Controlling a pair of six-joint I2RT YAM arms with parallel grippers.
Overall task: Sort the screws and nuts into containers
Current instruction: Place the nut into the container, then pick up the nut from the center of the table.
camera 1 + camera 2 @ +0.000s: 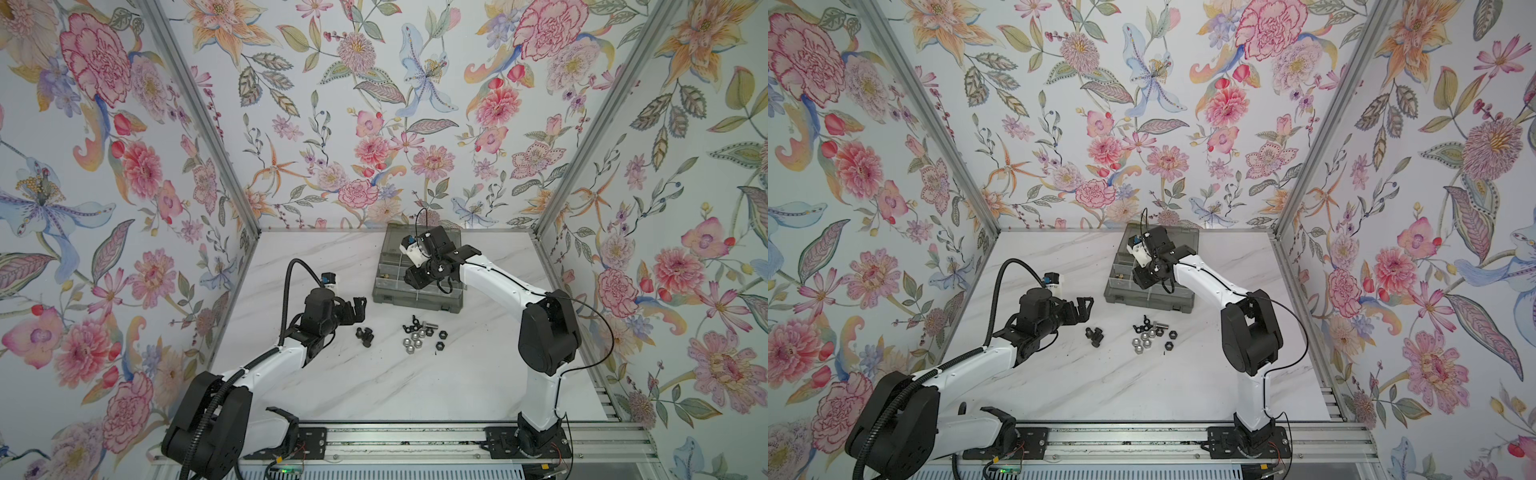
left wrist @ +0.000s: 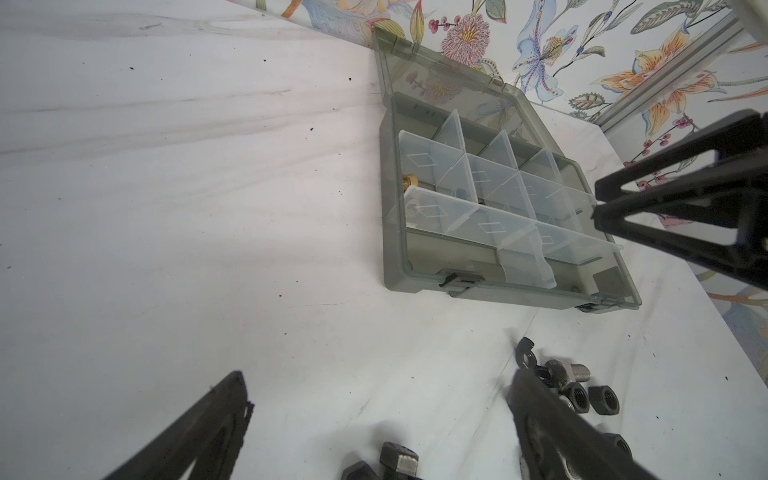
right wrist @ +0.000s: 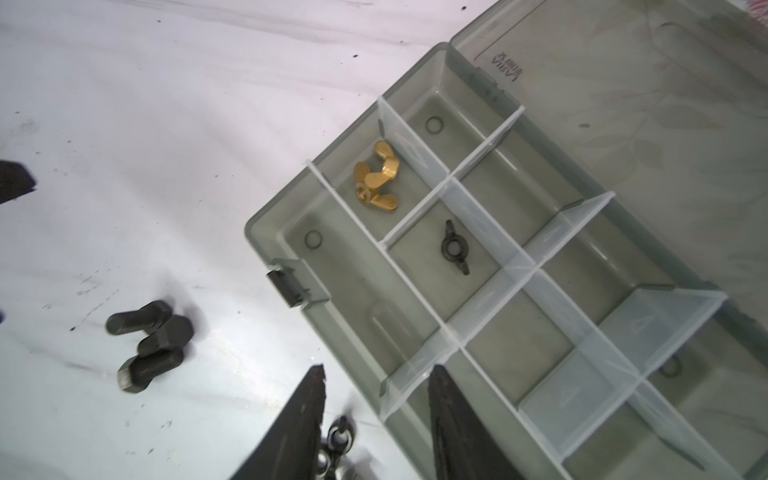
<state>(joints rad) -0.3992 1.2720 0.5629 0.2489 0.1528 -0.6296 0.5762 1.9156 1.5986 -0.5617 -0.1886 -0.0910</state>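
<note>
Right wrist view: the right gripper [image 3: 378, 370] hovers over the near edge of the grey organiser box [image 3: 266, 224], fingers parted, nothing between them. One compartment holds brass wing nuts [image 3: 376, 176]; the next holds a black wing nut [image 3: 455, 247]. In both top views three black bolts [image 1: 364, 336] lie left of the silver and black nuts [image 1: 417, 337] on the marble table [image 1: 374, 386], nearer than the box. The left gripper [image 1: 356, 309] stands wide open and empty beside the bolts.
</note>
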